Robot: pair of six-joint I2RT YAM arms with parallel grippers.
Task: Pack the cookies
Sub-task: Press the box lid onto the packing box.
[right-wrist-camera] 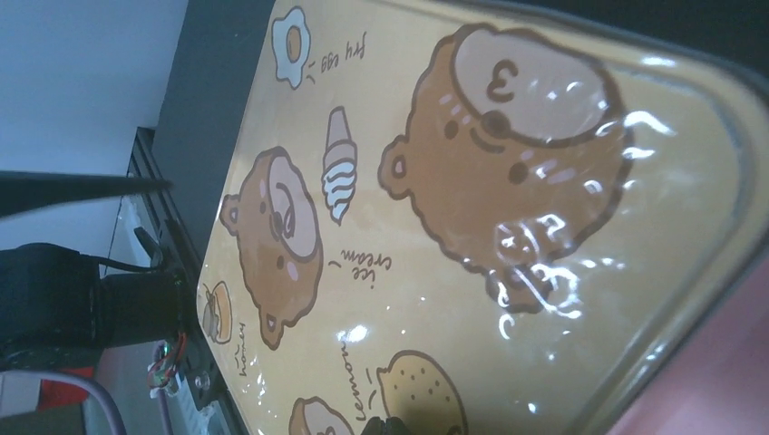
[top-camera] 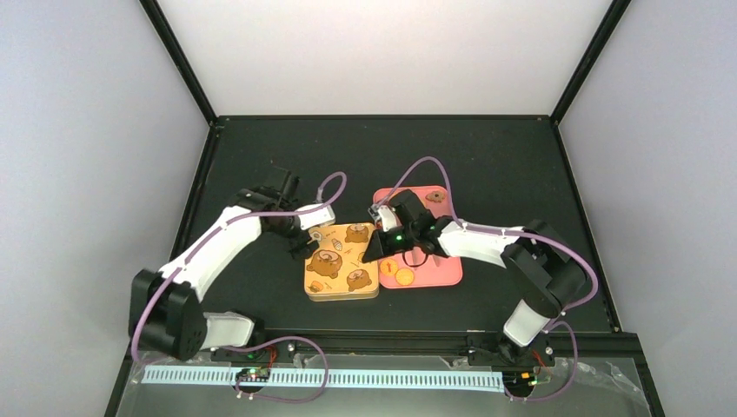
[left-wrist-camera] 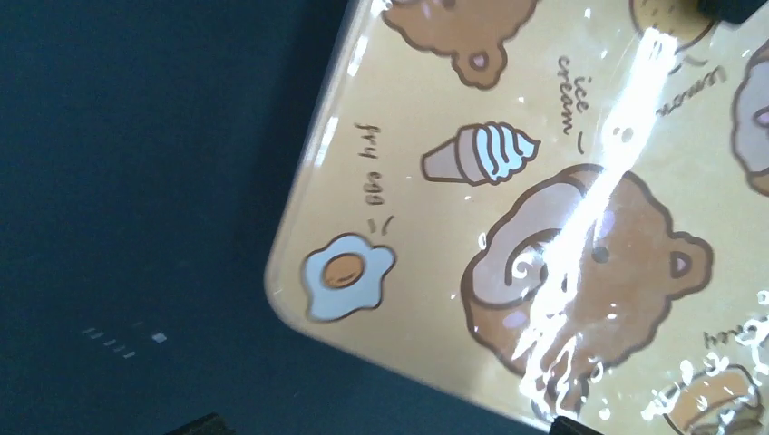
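Across the black table (top-camera: 261, 148), the biggest thing after the pink tray is the yellow bear-print tin (top-camera: 343, 261). It lies flat with its printed lid up, and its right edge runs alongside the pink tray (top-camera: 439, 265). That closeness suits the job, I judge, since each cookie has little way to travel.

Both arms lean in over the tin from opposite sides. The left gripper (top-camera: 306, 243) hangs over the tin's far-left corner. Its wrist view shows two dark fingertips (left-wrist-camera: 199, 424) set wide apart at the bottom edge, with the fried-egg corner of the lid (left-wrist-camera: 349, 272) beyond them and nothing held. I judge it is placed to take or steady that corner.

The right gripper (top-camera: 374, 252) is closed with nothing in it. Its tip meets the tin's right edge, next to the tray, probably to press or brace the lid.

The cookies that show are all on the tray. Two round orange ones (top-camera: 389, 268) lie at its near-left part, just beside the tin. One darker cookie (top-camera: 434, 197) lies alone at the far-right corner.

Anything already packed is hidden under the lid. The right arm covers the middle of the tray, so more cookies may lie beneath it. Glare on the lid blurs its rim in both wrist views, so I cannot tell whether it is fully seated.
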